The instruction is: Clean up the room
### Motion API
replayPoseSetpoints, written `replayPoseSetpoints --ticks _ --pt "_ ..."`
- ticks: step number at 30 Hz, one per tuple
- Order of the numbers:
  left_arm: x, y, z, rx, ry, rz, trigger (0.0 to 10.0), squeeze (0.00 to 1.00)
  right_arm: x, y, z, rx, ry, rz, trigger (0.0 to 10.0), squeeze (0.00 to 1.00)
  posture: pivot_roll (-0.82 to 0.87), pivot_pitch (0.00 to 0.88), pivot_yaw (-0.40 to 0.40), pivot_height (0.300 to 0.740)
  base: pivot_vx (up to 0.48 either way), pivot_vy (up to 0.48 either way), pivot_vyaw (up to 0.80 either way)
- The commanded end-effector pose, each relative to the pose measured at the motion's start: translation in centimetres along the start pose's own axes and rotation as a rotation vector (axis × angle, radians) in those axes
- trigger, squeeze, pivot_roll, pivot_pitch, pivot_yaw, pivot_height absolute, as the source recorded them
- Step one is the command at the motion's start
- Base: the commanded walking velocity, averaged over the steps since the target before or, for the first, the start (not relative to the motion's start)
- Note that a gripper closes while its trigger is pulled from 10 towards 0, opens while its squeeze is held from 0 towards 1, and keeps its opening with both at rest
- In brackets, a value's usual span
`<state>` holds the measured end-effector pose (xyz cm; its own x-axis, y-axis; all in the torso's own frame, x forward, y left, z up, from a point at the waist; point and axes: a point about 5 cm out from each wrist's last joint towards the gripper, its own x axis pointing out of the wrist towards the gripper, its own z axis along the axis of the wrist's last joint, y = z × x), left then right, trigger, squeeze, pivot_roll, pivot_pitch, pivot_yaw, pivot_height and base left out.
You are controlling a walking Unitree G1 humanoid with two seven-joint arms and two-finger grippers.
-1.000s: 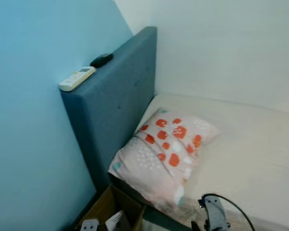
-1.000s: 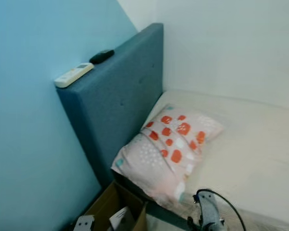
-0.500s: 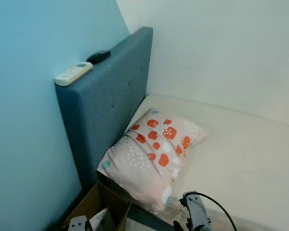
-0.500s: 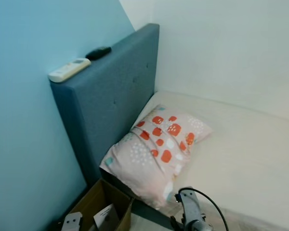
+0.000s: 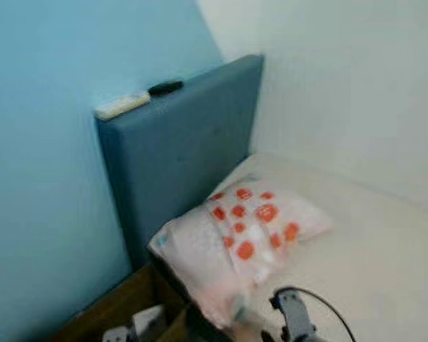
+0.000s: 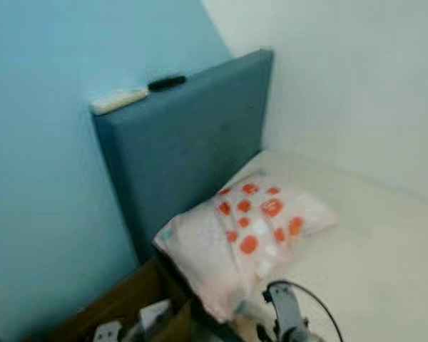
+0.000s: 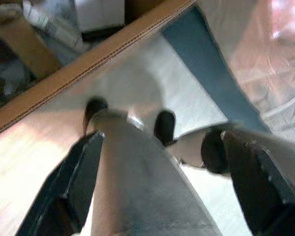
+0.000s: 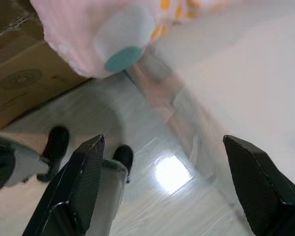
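Observation:
A pink pillow [image 5: 242,239] with orange spots lies on the white mattress [image 5: 378,249], its near end hanging over the bed's edge. A white remote [image 5: 121,105] and a black remote [image 5: 165,87] rest on top of the blue headboard [image 5: 185,157]. My right arm [image 5: 292,322] hangs low by the bed's near edge. My left gripper [image 7: 162,137] is open above the floor beside the cardboard box [image 7: 88,64], holding nothing. My right gripper [image 8: 162,142] is open over the floor below the pillow's corner [image 8: 88,29].
An open cardboard box [image 5: 114,313] with papers and small items stands on the floor between the bed and the light blue wall [image 5: 43,178]. A white wall runs behind the bed. My own feet [image 7: 96,105] stand on the pale floor.
The whole picture has shifted and blurred, so the camera has moved. The pillow, remotes and box keep their places, and both arms still hang low.

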<state>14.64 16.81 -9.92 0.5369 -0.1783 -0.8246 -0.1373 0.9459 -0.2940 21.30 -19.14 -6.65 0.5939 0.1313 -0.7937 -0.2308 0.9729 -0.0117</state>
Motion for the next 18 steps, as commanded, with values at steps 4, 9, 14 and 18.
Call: replayPoseSetpoints --ticks 4,9,14,18 --pt "0.2 -0.1 0.6 0.002 -0.003 0.001 10.0 0.00 0.0 0.0 -0.1 -0.005 0.002 0.002 10.0 0.00 0.01 0.000 -0.093 0.729 0.000 0.000 0.73" --pt "0.3 -0.5 0.7 0.010 -0.004 -0.009 10.0 0.00 0.0 -0.1 0.5 0.012 -0.025 0.003 10.0 0.00 0.00 0.000 -0.090 0.729 0.000 0.000 0.72" --pt "0.3 -0.6 0.4 0.012 0.003 -0.009 10.0 0.00 0.1 -0.1 1.0 0.023 -0.042 0.005 10.0 0.00 0.00 0.000 -0.088 0.729 0.000 0.000 0.72" --pt "0.2 -0.5 0.1 0.015 0.010 -0.006 10.0 0.00 0.1 -0.2 1.3 0.025 -0.053 0.002 10.0 0.00 0.00 0.000 -0.087 0.729 0.000 0.000 0.72"
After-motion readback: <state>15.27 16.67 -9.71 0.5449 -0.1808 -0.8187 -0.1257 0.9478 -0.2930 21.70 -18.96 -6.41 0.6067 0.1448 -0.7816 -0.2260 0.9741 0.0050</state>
